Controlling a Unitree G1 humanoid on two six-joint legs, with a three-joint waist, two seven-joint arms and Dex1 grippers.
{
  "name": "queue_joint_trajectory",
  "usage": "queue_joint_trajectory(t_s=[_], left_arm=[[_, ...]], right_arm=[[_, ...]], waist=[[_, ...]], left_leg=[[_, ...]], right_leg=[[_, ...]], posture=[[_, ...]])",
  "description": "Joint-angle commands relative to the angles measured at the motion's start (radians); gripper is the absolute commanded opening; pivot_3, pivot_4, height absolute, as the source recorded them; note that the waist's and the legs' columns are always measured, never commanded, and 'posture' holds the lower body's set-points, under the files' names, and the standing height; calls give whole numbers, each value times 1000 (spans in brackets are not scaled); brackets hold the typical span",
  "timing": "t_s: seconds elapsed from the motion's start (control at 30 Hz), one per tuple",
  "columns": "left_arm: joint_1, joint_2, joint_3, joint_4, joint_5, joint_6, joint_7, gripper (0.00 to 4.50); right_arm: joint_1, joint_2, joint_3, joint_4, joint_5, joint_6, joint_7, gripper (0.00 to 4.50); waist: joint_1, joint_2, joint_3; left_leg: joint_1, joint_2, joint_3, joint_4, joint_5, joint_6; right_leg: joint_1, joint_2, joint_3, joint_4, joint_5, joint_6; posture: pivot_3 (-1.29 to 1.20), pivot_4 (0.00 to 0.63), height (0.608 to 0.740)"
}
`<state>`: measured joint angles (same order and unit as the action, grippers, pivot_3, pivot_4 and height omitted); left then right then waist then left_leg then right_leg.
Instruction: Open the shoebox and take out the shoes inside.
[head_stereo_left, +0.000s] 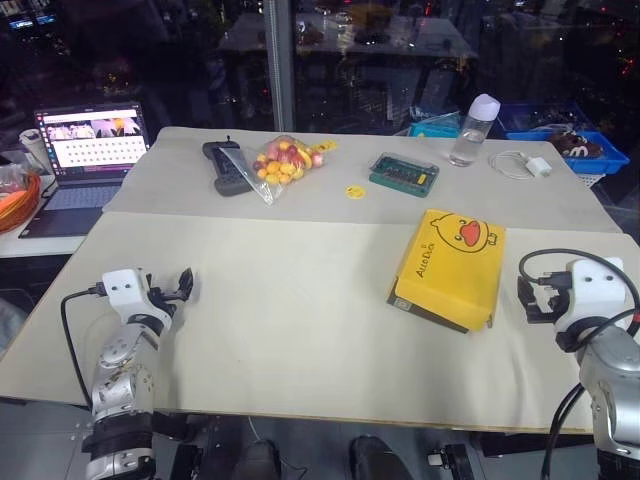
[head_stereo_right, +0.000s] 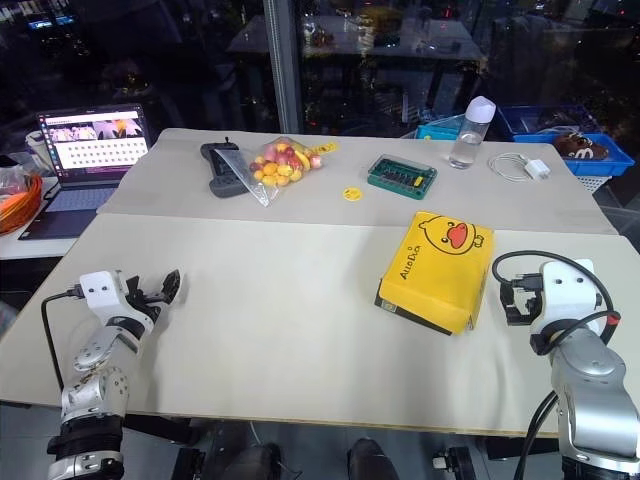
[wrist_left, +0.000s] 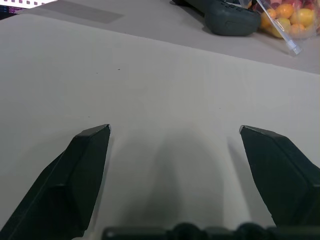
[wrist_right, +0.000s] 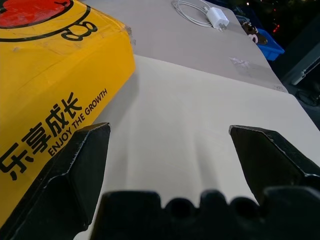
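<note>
The shoebox (head_stereo_left: 450, 265) lies shut on the cream table cover (head_stereo_left: 280, 300), right of centre, its yellow lid with the duck face turned up. The shoes are hidden inside it. My right gripper (head_stereo_left: 530, 295) hovers just to the right of the box, open and empty. In the right wrist view the box's yellow side (wrist_right: 50, 75) with dark lettering stands beside one finger, and the right gripper (wrist_right: 170, 129) has bare table between its fingers. My left gripper (head_stereo_left: 180, 285) hangs open over the front left of the table, far from the box, and holds nothing (wrist_left: 175, 130).
At the back of the table lie a black controller (head_stereo_left: 225, 165), a bag of coloured balls (head_stereo_left: 280, 160), a small yellow disc (head_stereo_left: 354, 191), a green case (head_stereo_left: 404, 174), a clear bottle (head_stereo_left: 475, 130) and a white charger cable (head_stereo_left: 520, 165). A laptop (head_stereo_left: 90, 150) stands far left, a blue bin (head_stereo_left: 580, 145) far right.
</note>
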<state>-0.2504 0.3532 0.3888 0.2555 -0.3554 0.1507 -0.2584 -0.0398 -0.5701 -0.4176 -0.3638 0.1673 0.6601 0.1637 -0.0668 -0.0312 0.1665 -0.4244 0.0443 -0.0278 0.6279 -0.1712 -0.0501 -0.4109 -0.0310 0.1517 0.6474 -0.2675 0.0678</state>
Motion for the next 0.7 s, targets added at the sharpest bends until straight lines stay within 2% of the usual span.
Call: queue_joint_trajectory(t_s=[0.03,0.33,0.37,0.47,0.63,0.7], left_arm=[[-22,2,-1,5,-1,-17,-7,4477],[-70,15,-23,95,28,-49,-28,4477],[-110,27,-65,131,55,-68,-75,4477],[-208,63,-287,106,104,-76,-385,4477],[-301,108,-438,20,61,-1,-692,4477],[-341,120,-468,33,65,0,-764,4477]], right_arm=[[-6,-5,-24,-31,-22,-8,-15,4500],[0,-3,-25,-30,-47,-8,-23,4500],[1,-3,-32,-33,-47,-4,-25,4500],[11,-11,-34,-40,-51,5,-19,4500],[35,-22,-58,-63,-32,27,11,4500],[55,-22,-79,-85,-20,37,26,4500]], waist=[[0,0,0],[1,0,0],[2,0,0],[20,0,0],[17,0,0],[11,0,0]], left_leg=[[0,0,0,0,0,0],[1,0,0,1,0,0],[1,0,0,1,0,0],[0,0,-1,2,2,2],[-7,-1,1,7,2,2],[-7,0,0,5,2,3]], right_leg=[[0,0,0,0,0,0],[1,0,0,1,0,0],[2,0,0,1,0,0],[2,0,-2,1,1,1],[3,-1,-1,-1,1,1],[1,0,-1,-1,1,1]], posture=[[0,150,697],[0,150,697],[0,150,697],[0,150,697],[0,150,697],[0,150,697]])
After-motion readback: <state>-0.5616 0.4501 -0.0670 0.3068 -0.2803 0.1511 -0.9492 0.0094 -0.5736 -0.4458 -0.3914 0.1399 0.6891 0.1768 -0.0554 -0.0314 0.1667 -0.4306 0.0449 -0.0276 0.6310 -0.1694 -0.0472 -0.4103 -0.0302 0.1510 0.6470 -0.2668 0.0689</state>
